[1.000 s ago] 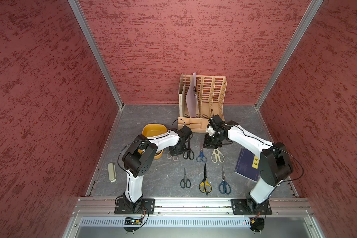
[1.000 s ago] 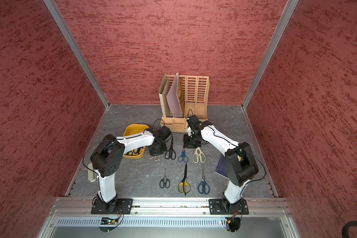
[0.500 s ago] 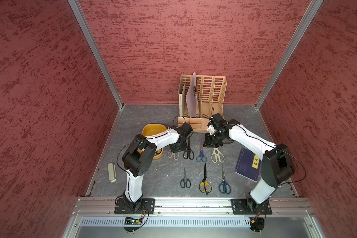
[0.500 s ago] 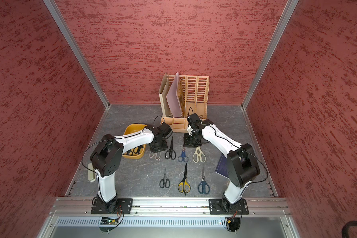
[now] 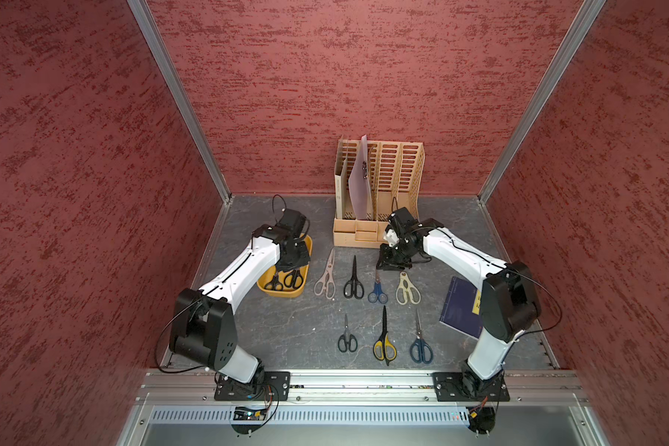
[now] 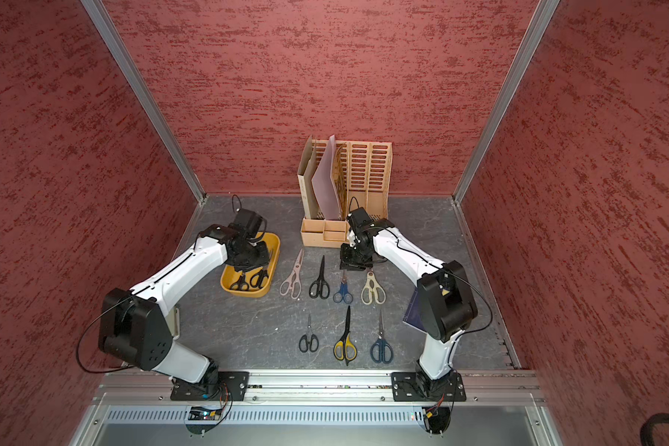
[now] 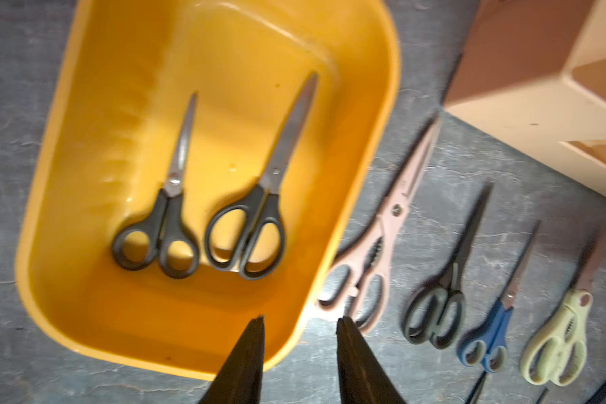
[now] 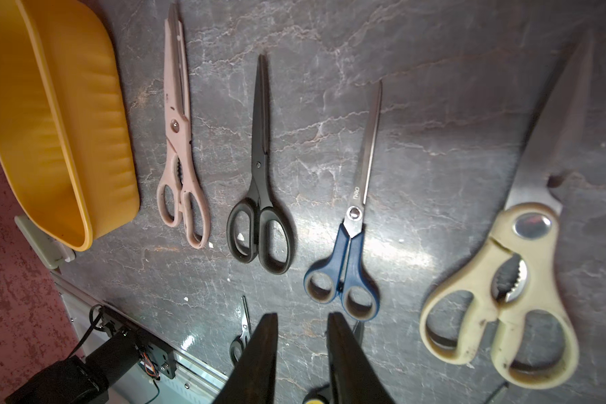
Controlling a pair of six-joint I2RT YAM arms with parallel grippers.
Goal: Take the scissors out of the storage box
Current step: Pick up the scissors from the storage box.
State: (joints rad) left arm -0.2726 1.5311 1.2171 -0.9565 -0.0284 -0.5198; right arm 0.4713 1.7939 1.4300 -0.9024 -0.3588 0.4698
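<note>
Toward 9 o'clock on the dark grey stone-patterned bench (image 5: 294, 336), the shallow mustard-yellow plastic storage box (image 5: 282, 295) is sitting with two black-handled steel scissors (image 7: 161, 224) lying side by side inside it, handles pointing to 6 o'clock. The left pincer (image 7: 300, 320) is hovering over the box, its jaws standing apart with nothing between them. Seven more pairs are lying on the bench in two rows at 3 o'clock of the box: pinkish-grey shears (image 5: 326, 276) just beside its wall, then a black pair (image 5: 353, 284), a blue-handled pair (image 5: 377, 293) and cream shears (image 5: 407, 291). A small black pair (image 5: 347, 341), a yellow-and-black pair (image 5: 384, 345) and a dark blue pair (image 5: 420, 347) are lying nearer 6 o'clock. The right pincer (image 8: 303, 316) is hanging above the blade ends of the blue-handled pair and the cream shears, jaws parted and gripping nothing. A tall tan slotted file organiser (image 5: 398, 170) is standing at 12 o'clock.
</note>
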